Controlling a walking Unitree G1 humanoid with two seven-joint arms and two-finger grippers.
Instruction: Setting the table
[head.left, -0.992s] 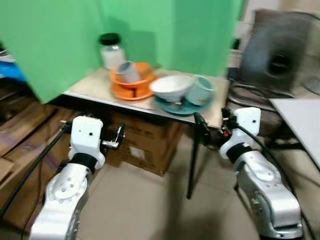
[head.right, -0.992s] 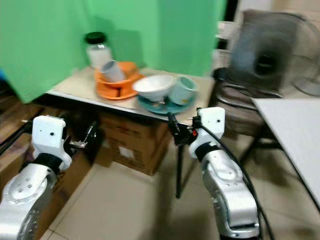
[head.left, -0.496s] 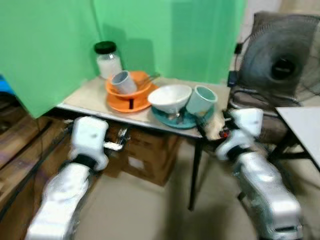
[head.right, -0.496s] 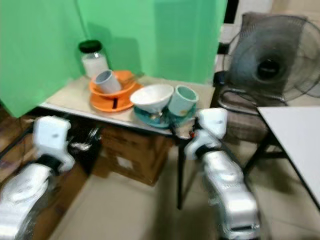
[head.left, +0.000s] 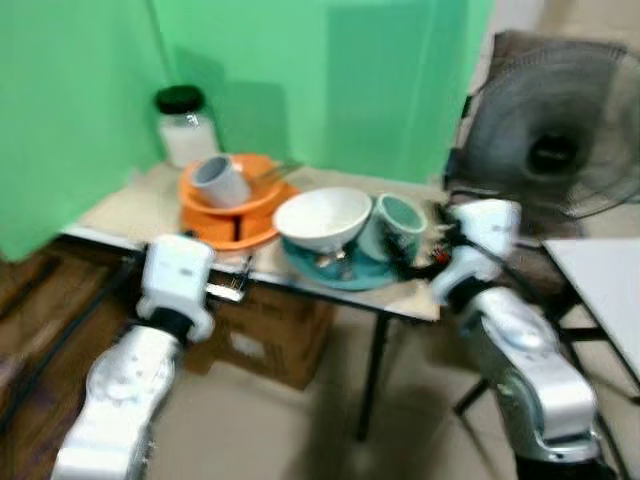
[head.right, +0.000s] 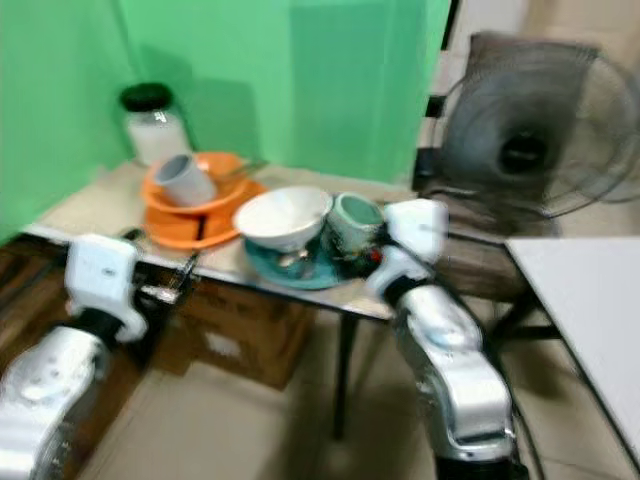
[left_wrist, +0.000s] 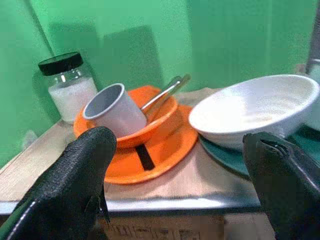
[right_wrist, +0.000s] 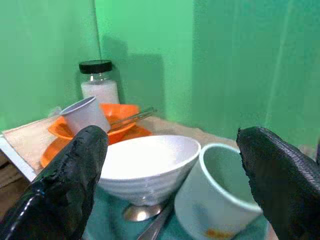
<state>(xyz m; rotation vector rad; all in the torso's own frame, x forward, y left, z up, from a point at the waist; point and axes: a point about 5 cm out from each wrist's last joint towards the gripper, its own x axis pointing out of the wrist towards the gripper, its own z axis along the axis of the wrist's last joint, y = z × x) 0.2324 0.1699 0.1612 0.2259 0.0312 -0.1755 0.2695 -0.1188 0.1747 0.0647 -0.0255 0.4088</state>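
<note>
A small worktop (head.left: 120, 215) stood against a green backdrop (head.left: 300, 80), carrying all the tableware. At its back left corner stood a glass jar (head.left: 185, 128) with a black lid and white contents. Just in front of the jar an orange bowl (left_wrist: 150, 120) sat on an orange plate (left_wrist: 155, 160); a grey cup (left_wrist: 116, 109) lay tilted inside the bowl, and a metal utensil (left_wrist: 165, 92) leaned out over the bowl's rim. Toward the worktop's right edge a teal plate (head.left: 340, 272) held a white bowl (head.left: 322, 218) and a pale teal mug (head.left: 398, 222), touching side by side, with a spoon (right_wrist: 137, 212) lying under the white bowl.

The left gripper (left_wrist: 180, 190) hung at the worktop's front edge, facing the orange plate, its black fingers (left_wrist: 75, 175) spread wide and holding nothing. The right gripper (right_wrist: 172, 185) was at the worktop's right edge, close to the mug and white bowl, its fingers (right_wrist: 75, 170) also spread wide apart and empty.

Cardboard boxes (head.left: 270, 330) sat on the floor under the worktop. A large fan (head.left: 555, 130) stood beyond the right edge, and the corner of a white table (head.left: 605, 290) showed further right.
</note>
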